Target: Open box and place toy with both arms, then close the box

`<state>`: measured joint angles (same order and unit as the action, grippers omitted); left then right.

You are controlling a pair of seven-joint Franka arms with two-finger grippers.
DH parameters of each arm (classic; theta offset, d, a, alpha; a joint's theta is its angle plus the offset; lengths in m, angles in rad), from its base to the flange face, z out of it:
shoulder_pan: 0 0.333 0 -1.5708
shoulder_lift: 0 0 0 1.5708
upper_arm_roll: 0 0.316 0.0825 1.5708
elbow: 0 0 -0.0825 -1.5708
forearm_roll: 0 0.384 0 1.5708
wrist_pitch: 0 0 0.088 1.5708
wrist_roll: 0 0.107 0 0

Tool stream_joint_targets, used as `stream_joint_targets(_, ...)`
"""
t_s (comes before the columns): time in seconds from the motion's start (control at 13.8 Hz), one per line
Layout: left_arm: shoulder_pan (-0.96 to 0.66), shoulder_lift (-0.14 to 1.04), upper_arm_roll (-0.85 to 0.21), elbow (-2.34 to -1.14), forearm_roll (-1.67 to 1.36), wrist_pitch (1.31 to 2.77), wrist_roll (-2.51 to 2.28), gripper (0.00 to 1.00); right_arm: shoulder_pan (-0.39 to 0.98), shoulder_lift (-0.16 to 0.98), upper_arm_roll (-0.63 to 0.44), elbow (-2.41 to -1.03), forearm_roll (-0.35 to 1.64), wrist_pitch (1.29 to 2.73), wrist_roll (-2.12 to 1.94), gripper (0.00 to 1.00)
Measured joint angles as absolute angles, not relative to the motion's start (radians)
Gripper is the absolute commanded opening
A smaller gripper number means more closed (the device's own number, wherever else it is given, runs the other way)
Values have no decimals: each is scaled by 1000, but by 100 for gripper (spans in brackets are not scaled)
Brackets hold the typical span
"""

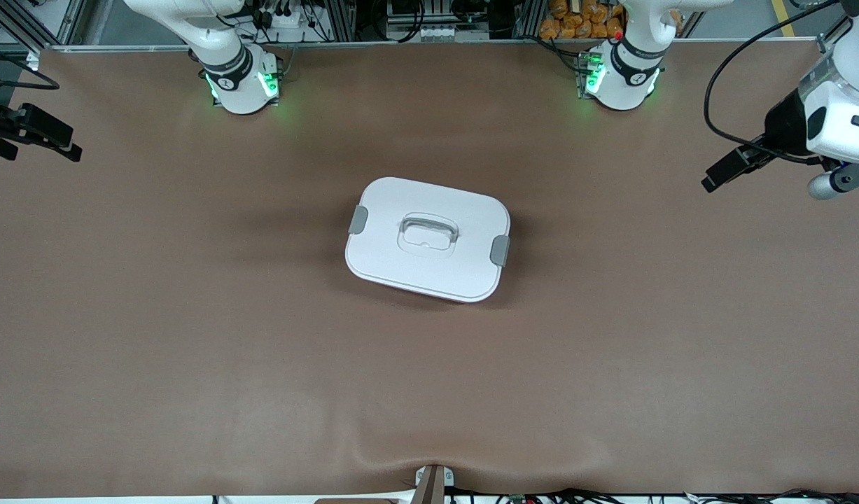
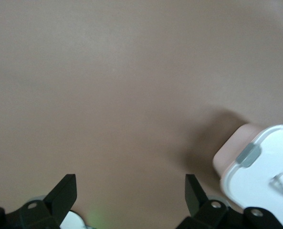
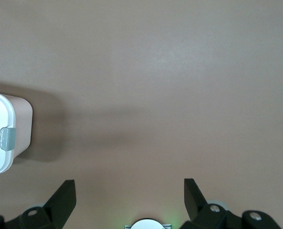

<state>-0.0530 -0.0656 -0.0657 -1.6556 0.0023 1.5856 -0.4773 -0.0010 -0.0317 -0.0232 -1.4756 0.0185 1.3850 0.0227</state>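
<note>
I see the box [image 1: 428, 239] lidded at frame centre; left gripper [image 2: 131, 190] and right gripper [image 3: 130, 190] both wide, empty, over bare table [image 1: 191, 315].

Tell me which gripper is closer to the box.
Left, slightly. The left gripper hangs over the table toward the left arm's end; the right gripper hangs farther from the box, toward the right arm's end.

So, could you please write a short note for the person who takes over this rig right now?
Left gripper: open, empty, up over bare table at the left arm's end.
Right gripper: open, empty, up over bare table at the right arm's end.
Box: mid-table, lid on, both grey clips at its short ends.
Toy: not in any view.
Done: toy in the box, lid closed.
Left: nothing but drawing the arms back.
</note>
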Motion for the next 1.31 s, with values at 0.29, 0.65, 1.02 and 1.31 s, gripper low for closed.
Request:
stream_joint_targets(0.29,-28,-66,-63,-1654,2,1566,-241,100,-1,-32,-23,-1476,19,1385,23,100)
stream_joint_targets(0.65,-28,-73,-64,-1597,35,1437,-39,100,-1,-32,-23,-1476,19,1385,23,100)
stream_joint_targets(1.02,-38,-43,-80,-1581,97,1449,-21,100,-1,-32,-24,-1476,19,1384,24,100)
stream_joint_targets(1.31,-29,-15,-76,-1574,54,1503,-24,100,-1,-32,-24,-1476,19,1384,24,100)
